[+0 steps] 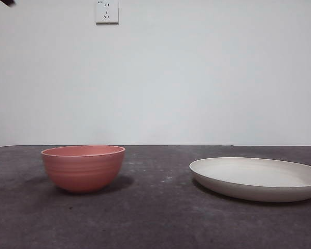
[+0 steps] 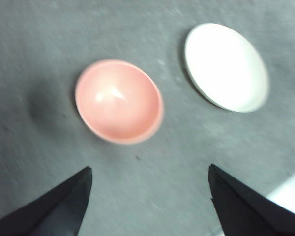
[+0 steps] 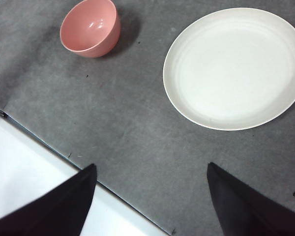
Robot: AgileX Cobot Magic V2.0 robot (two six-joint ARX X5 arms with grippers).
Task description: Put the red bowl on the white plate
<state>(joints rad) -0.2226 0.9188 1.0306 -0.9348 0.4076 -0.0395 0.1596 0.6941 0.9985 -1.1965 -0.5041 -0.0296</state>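
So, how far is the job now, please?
Nothing looks done yet: the red bowl stands on the table, apart from the white plate, which is empty. Nothing is in hand: the left gripper and the right gripper are open, holding nothing. Grasping, carrying and placing remain.

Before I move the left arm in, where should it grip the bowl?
Probably the rim, from above. The bowl stands upright and open-mouthed, deep with rounded sides, so one jaw inside and one outside the wall should hold best. The left hand hangs open higher up, off to its left.
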